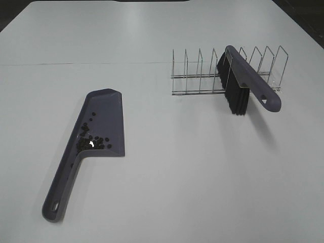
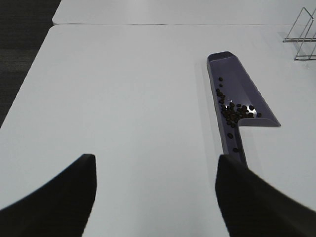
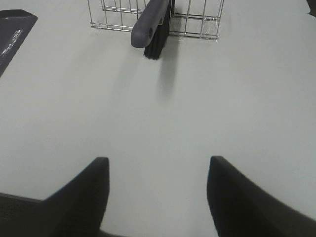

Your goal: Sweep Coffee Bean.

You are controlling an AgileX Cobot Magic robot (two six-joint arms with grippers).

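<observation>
Several coffee beans (image 1: 93, 142) lie inside the purple-grey dustpan (image 1: 109, 114), bunched at its back wall where the handle starts. The pan lies flat on the white table at the left. In the left wrist view the beans (image 2: 236, 112) and dustpan (image 2: 237, 74) are ahead and to one side of my left gripper (image 2: 155, 160), which is open and empty, well short of the pan. The purple brush (image 1: 248, 78) leans in a wire rack (image 1: 197, 76) at the right, black bristles down. My right gripper (image 3: 158, 160) is open and empty, far from the brush (image 3: 150, 22). Neither gripper shows in the exterior high view.
The wire rack (image 3: 197, 22) stands behind the brush with several upright dividers. A seam (image 1: 76, 64) crosses the white table at the back. In the left wrist view the table's edge (image 2: 29, 79) drops to dark floor.
</observation>
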